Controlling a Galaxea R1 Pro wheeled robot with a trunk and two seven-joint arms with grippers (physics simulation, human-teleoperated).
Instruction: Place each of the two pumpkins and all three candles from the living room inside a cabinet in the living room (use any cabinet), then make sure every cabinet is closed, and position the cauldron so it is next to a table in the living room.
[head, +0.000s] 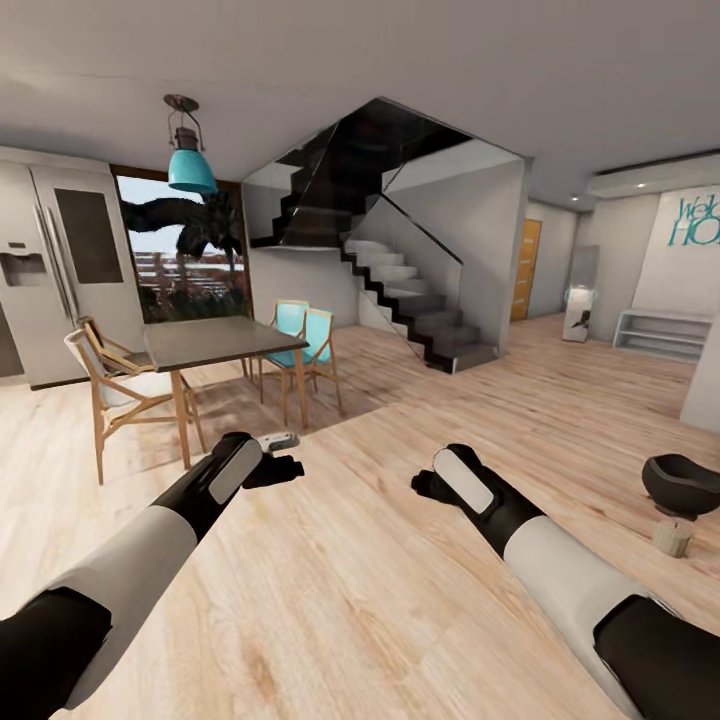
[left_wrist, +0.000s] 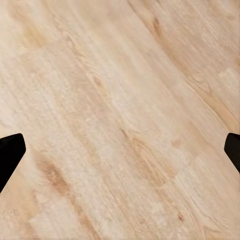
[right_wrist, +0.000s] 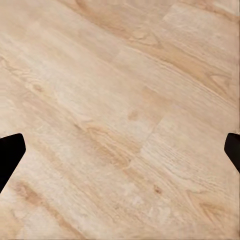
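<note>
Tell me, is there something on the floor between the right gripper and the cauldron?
Nothing visible. Bare wooden floor lies between the right gripper and the cauldron. One candle stands beside the cauldron, nearer the robot, not on the direct line.

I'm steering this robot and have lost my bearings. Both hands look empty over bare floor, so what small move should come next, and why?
Probably turn the base to the right. The cauldron and one candle sit on the wood floor at the head view's right edge, beyond the right hand. Both it and the left hand are open, holding nothing, so centring those items comes first.
</note>
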